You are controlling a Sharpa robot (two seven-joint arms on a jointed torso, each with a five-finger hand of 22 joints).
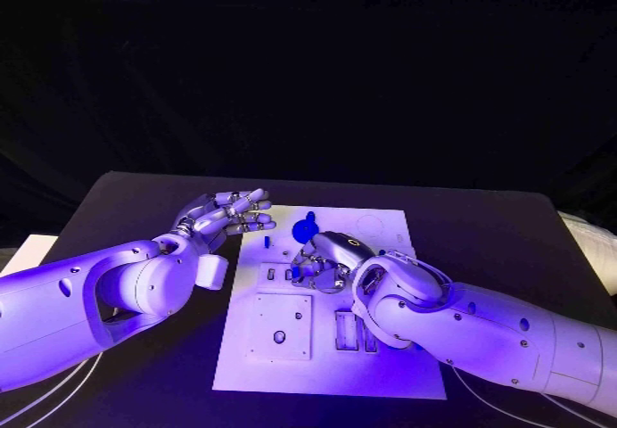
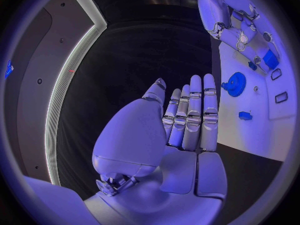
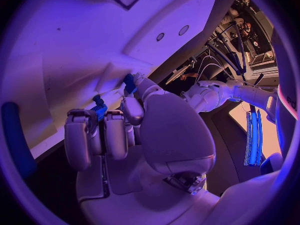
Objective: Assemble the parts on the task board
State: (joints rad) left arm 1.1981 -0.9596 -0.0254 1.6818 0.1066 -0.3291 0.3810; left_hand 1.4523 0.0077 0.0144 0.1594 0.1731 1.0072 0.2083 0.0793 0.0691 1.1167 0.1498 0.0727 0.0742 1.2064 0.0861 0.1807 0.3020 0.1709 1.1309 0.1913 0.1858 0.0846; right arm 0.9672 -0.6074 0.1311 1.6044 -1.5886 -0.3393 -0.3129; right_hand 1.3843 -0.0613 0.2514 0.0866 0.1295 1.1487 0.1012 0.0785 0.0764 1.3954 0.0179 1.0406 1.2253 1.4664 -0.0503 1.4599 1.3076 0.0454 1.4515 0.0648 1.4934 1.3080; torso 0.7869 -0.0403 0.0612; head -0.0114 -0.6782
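The white task board point(image 1: 386, 357) lies in the middle of the black table. A blue gear point(image 1: 306, 230) sits near its far edge, with a small blue part point(image 1: 267, 241) to its left. My right hand point(image 1: 324, 259) is bent down over the board's middle and its fingers are curled. It pinches a small blue part point(image 3: 129, 82) between thumb and fingertips, well above the board point(image 3: 94, 35). My left hand point(image 1: 226, 214) hovers at the board's far left corner, fingers stretched out and holding nothing. From the left wrist I see that hand point(image 2: 187, 120), the gear point(image 2: 236, 83) and a small part point(image 2: 245, 115).
A raised white plate point(image 1: 281, 325) with a hole lies on the board's near left. Two slotted recesses point(image 1: 354, 332) lie beside my right forearm. Bare black table point(image 1: 514, 232) lies on both sides of the board.
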